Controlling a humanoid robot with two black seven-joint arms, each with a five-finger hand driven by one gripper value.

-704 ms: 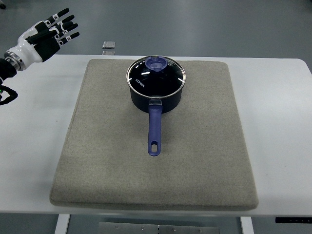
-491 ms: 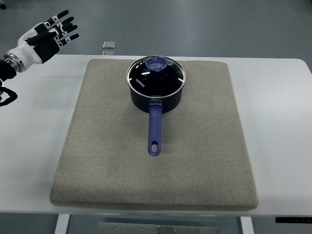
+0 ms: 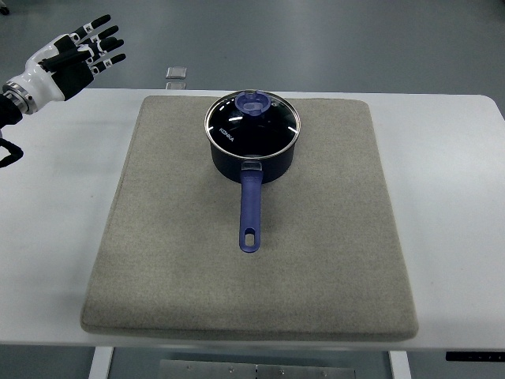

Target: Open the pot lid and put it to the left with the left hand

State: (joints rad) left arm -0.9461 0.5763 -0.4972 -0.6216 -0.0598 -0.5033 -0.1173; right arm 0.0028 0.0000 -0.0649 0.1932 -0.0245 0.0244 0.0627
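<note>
1. Since the earlier frames my left hand [image 3: 72, 54] has slid a little further left and slightly up, toward the far left corner of the picture; the change is small.
2. The pot [image 3: 252, 140], lid [image 3: 252, 125] and mat [image 3: 249, 237] lie just as they did before.
3. My left hand hangs at the far left, past the far edge of the table [image 3: 55, 197]. Its fingers [image 3: 101, 39] are spread and point right. It holds nothing and touches nothing.
4. It is well apart from the pot, which stands to its right.
5. The pot sits on the far middle part of the grey mat, with the glass lid on it and the blue knob [image 3: 252, 103] at the lid's far side.
6. The pot's blue handle [image 3: 250, 215] points toward the near side.
7. A small grey object [image 3: 177, 73] lies beyond the table's far edge, between my hand and the pot.
</note>
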